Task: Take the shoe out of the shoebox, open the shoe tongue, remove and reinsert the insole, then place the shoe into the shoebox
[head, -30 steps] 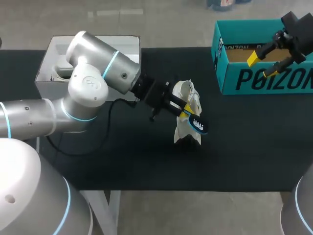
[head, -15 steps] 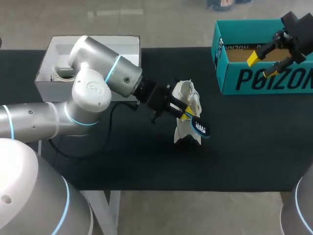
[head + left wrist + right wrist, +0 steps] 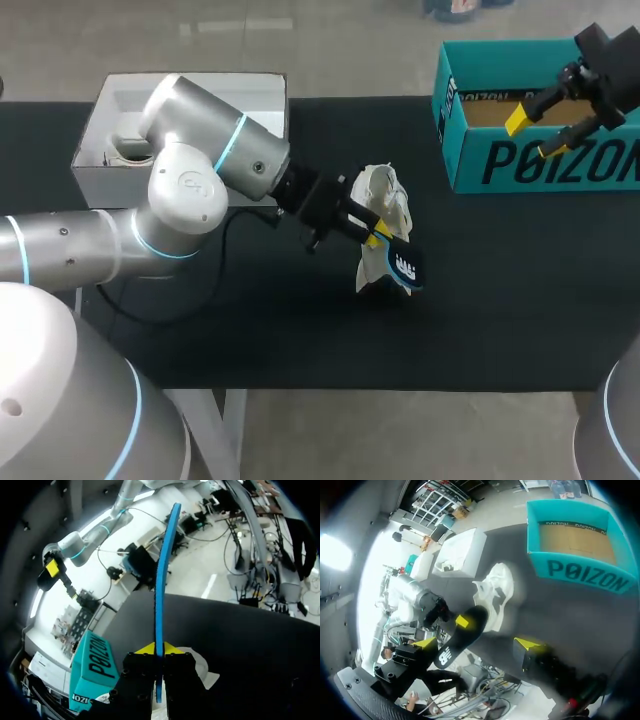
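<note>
Black bench [image 3: 500, 300] spans the head view. Left arm [image 3: 190, 190] comes in from the left side and reaches to about mid-bench; right arm [image 3: 600, 80] comes in at the far right corner.

Teal shoebox [image 3: 540, 160] sits at the far right of the bench, lid off, with a brown floor showing inside. Large dark lettering runs along its near wall, and smaller print runs along the end wall. A white box [image 3: 100, 150] sits at the far left, partly behind the left arm.

White shoe [image 3: 385, 195] is out of the shoebox, on the bench near the middle and well apart from it. It stands tilted; which end is down I cannot tell.

Insole [image 3: 405, 265] is outside the shoe, just in front of it, blue along the edge, its dark face carrying a white printed mark. Whether it touches the shoe I cannot tell.

Left jaws are clamped on the insole: in the left wrist view a yellow tip presses each side of its thin edge [image 3: 161, 580].

Right jaws are spread, holding nothing, in front of the shoebox and higher than it.
</note>
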`<state>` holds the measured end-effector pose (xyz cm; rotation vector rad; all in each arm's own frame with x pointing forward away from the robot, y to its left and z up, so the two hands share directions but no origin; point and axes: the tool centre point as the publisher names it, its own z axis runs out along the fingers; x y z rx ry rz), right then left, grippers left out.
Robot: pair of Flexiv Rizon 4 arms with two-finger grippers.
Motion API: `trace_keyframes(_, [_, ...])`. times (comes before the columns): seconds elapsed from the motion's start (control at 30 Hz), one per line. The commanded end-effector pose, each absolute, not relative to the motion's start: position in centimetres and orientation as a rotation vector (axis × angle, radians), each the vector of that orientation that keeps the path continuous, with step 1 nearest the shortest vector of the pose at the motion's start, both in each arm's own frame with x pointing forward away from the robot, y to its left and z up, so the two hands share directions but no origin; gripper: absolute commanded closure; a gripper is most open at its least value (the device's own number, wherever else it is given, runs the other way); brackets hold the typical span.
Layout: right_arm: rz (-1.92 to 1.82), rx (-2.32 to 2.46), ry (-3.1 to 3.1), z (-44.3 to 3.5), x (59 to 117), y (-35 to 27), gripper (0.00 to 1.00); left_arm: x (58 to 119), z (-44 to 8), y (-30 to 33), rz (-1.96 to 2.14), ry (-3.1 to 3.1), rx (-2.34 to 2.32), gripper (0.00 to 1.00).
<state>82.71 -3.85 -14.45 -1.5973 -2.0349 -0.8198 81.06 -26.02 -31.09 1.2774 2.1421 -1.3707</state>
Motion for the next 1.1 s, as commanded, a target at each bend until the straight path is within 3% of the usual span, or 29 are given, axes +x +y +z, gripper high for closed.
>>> trace_keyframes(0.03, [-0.817,-1.598,-2.036,-14.5,82.8,-3.8,0.0,81.4,-31.5,-26.0,-1.345,2.13,1.274,1.0])
trace_keyframes(1.1, [-0.817,-1.598,-2.036,-14.5,82.8,-3.8,0.0,86.3,-35.4,-25.1,-1.195,2.204,1.177,1.0])
